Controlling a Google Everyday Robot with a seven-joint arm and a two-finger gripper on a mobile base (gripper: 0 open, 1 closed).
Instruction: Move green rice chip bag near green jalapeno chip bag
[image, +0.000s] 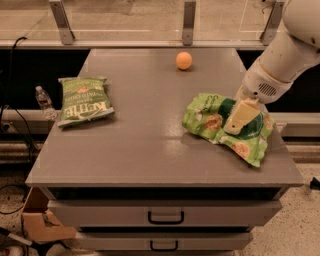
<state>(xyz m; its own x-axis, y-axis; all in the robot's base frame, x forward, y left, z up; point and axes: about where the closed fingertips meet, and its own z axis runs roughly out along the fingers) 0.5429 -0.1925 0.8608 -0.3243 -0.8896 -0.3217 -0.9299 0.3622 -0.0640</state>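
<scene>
Camera view, looking down onto a grey tabletop above a cabinet with two handled drawers.

Right part of the tabletop: green rice chip bag, bright light green and crinkled, with a dark green patch, white lettering and round tan rice-cake pictures. Lying flat, long axis slanting from the middle right toward the front right corner, lower end close to the front edge.

Above the bag's middle: pincer, cream-coloured, at the end of a white arm entering from the upper right. Tip directly over the bag's dark green patch, in contact with the bag. Degree of opening not discernible, nor whether the fingers are closing or have hold of the bag.

Left part of the tabletop: green jalapeno chip bag, olive green and flatter, with large white "KETTLE" lettering, lying flat near the left edge. Well apart from the green rice chip bag, with bare tabletop between.

Far centre of the tabletop: small orange ball, apart from both bags.

Off the tabletop, to the left: clear water bottle on a lower ledge. Lower left, on the floor: open cardboard box.
</scene>
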